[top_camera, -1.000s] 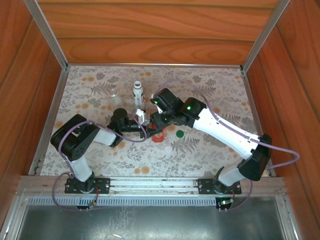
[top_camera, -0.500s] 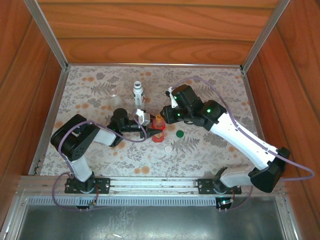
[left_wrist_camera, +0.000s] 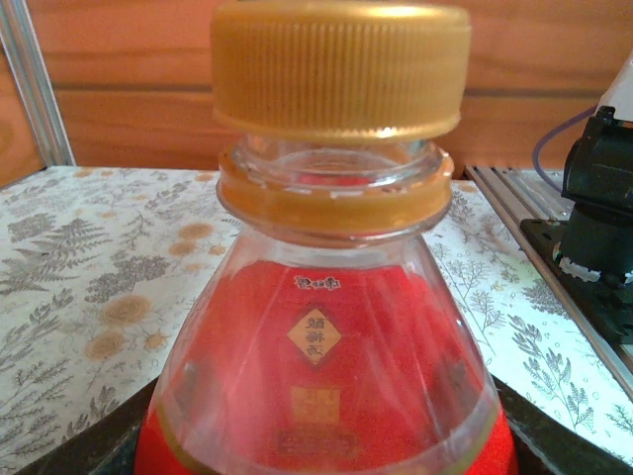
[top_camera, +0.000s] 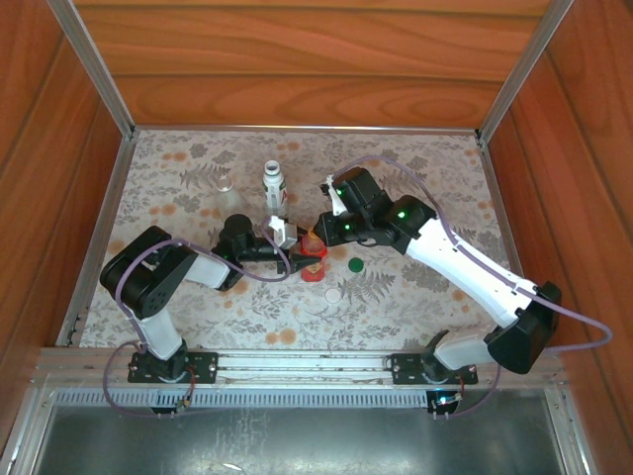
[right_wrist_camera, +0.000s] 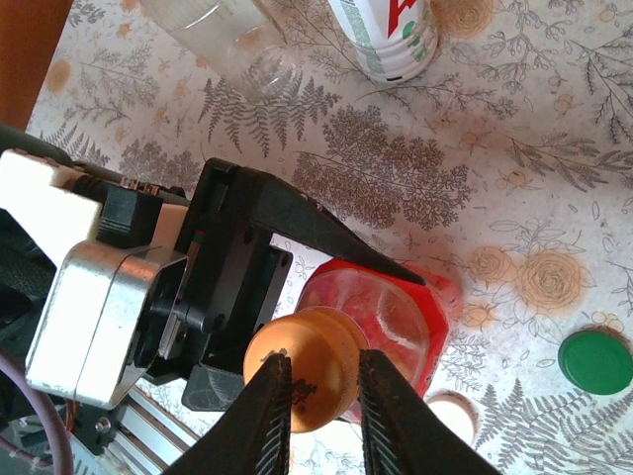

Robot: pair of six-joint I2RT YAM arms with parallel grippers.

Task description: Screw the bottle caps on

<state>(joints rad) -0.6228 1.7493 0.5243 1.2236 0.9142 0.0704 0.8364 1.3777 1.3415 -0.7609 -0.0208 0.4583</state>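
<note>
A: Where's our R pincer (right_wrist_camera: 321, 364)?
B: Right above the red bottle (left_wrist_camera: 326, 376), part open just over the golden-brown cap (left_wrist_camera: 339, 64) on its neck. Bottle's upright on the table (top_camera: 425, 168), L pincer (top_camera: 303, 259) clamped round its body.
A: So we twist abt the vertical axis; cap prob. not seated yet.

gold diamond mark (left_wrist_camera: 315, 336) on red bottle (left_wrist_camera: 406, 346), characters illegible

The translucent red bottle (left_wrist_camera: 326, 396) stands upright, with the ribbed golden-brown cap (left_wrist_camera: 341, 64) sitting level on its neck; clear thread shows between the cap and a matching collar ring. The green cap (top_camera: 354, 264) lies flat just right of it, and the white cap (top_camera: 334, 294) lies nearer the front. The white labelled bottle (top_camera: 274, 183) and the clear bottle (top_camera: 225, 186) stand uncapped behind.
</note>
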